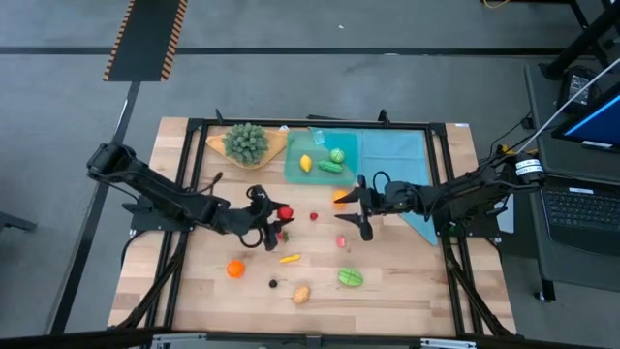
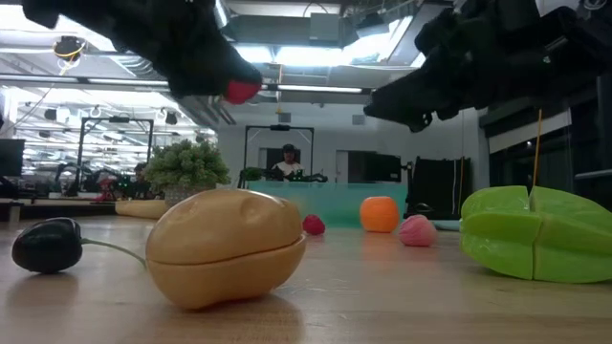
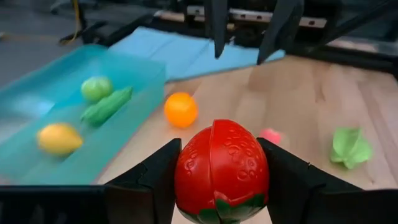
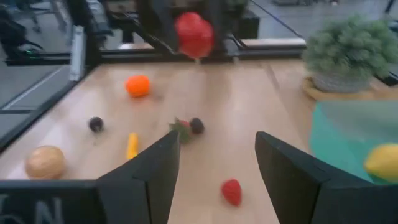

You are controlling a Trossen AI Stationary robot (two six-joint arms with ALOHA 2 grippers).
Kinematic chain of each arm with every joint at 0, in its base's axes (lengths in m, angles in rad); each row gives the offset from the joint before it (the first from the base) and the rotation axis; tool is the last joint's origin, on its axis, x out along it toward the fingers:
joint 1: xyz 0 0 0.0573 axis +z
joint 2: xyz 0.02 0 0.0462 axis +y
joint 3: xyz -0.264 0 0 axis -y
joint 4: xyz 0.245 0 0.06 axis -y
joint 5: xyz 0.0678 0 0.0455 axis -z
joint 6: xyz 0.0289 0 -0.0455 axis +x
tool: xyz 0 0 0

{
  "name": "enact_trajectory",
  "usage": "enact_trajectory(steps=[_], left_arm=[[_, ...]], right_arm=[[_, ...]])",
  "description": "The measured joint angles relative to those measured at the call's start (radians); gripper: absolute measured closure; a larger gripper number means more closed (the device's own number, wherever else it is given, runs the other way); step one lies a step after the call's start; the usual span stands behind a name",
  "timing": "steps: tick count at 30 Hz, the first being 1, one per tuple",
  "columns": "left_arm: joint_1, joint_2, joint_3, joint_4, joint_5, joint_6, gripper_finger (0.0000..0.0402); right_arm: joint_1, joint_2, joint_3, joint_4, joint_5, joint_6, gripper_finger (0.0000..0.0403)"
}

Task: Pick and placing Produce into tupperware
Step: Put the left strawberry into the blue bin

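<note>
Gripping a red strawberry point(image 3: 221, 171) above mid-table: left gripper point(image 1: 272, 225), jaws closed on it. Hovering near the tupperware point(image 1: 296, 163) by the far edge: right gripper point(image 1: 353, 207), jaws open, empty.

Showing 2 grippers point(image 1: 274, 224) point(image 1: 351, 208), 1 tupperware point(image 1: 295, 170) w/ 3 produce pcs point(image 1: 323, 160) inside — 1 plant point(image 1: 246, 142).

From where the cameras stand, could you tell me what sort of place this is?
Probably a robotics lab or workshop: a wooden table in a metal frame, hazard-striped floor marking, a laptop alongside, and an open industrial hall with ceiling lights beyond.
</note>
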Motion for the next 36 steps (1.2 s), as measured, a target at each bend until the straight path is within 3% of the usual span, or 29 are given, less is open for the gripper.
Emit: enact_trajectory(steps=[8, 15, 36], left_arm=[[0.096, 0.000, -0.081, 0.271, 0.182, 0.190, 0.0221], [0.183, -0.001, -0.163, 0.497, 0.326, 0.264, 0.0216], [0.348, 0.000, -0.193, 0.545, 0.429, 0.248, 0.0220]], right_arm=[[0.017, 0.000, 0.000, 0.056, -0.004, -0.032, 0.0192], [0.017, 0.000, 0.000, 0.071, -0.004, -0.026, 0.0192], [0.017, 0.000, 0.000, 0.070, 0.043, -0.025, 0.0192]])
